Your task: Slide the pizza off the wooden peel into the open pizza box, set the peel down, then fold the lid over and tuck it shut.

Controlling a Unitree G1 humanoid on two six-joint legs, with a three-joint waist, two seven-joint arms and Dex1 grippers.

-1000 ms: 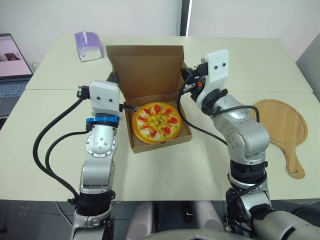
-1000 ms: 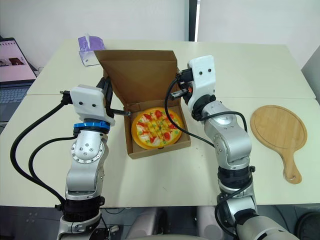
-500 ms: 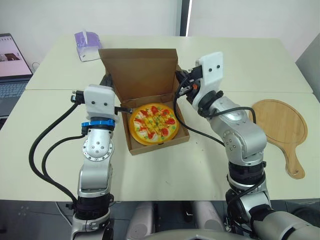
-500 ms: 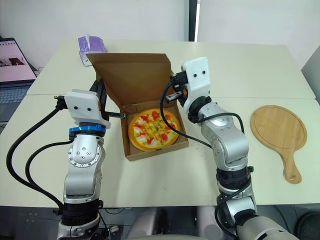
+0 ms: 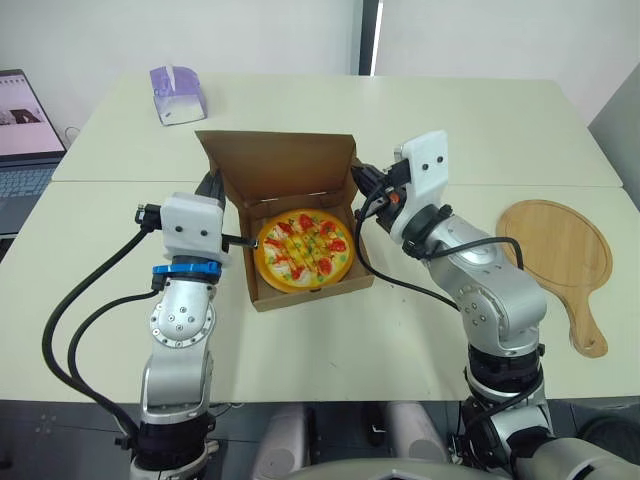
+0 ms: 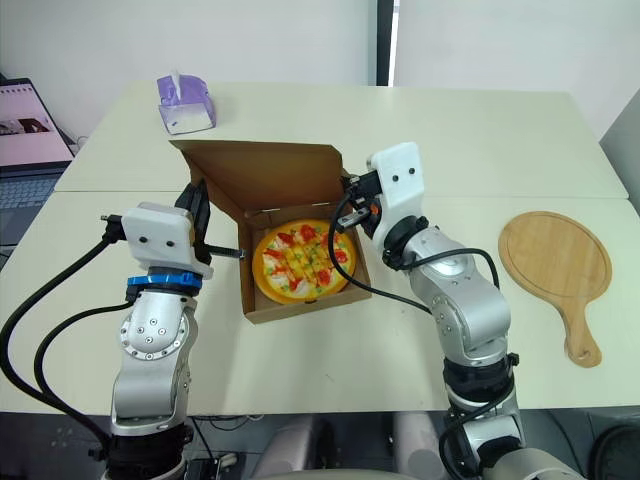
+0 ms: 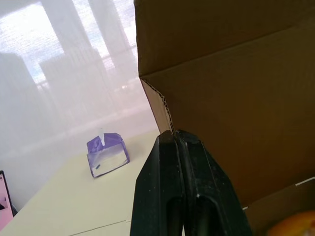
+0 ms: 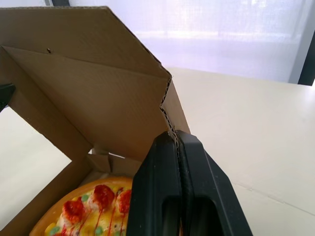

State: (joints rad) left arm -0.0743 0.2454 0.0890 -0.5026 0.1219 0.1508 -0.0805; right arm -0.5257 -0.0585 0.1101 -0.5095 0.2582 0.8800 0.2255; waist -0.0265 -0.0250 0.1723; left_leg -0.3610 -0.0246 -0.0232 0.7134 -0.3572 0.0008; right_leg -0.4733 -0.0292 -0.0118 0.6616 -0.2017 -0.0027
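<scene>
Left gripper (image 7: 175,133) is clenched on the left side edge of the lid (image 5: 280,165). Right gripper (image 8: 175,133) is clenched on the right side edge, so I've got one pinch per side.

The lid stands up from the back edge of the pizza box (image 5: 300,297), partway folded and leaning forward over the base, with its inner face toward me. Its free edge is on top and well apart from the front wall. The hinge line, which is the lid's long axis, runs left to right between the two grippers. Neither arm is nearer, so the hold looks even. From both grippers the front wall lies forward and down, toward me, and I judge that's the direction the lid has to swing. The two sides need to come down together or the cardboard may twist.

The pizza (image 5: 303,248) lies flat inside the base, round, topping side up, and seems fully within the walls. The box sits slightly skewed on the tabletop (image 5: 400,330), its front wall angled a bit to my right.

The wooden peel (image 5: 556,250) is already set down flat to my right, well apart from the box, with its handle pointing toward me.

I judge the slide and peel steps done and the fold in hand; the tuck is not yet done.

A tissue box (image 5: 177,94) sits at the far left and a laptop (image 5: 20,120) at the left edge, both well clear.
</scene>
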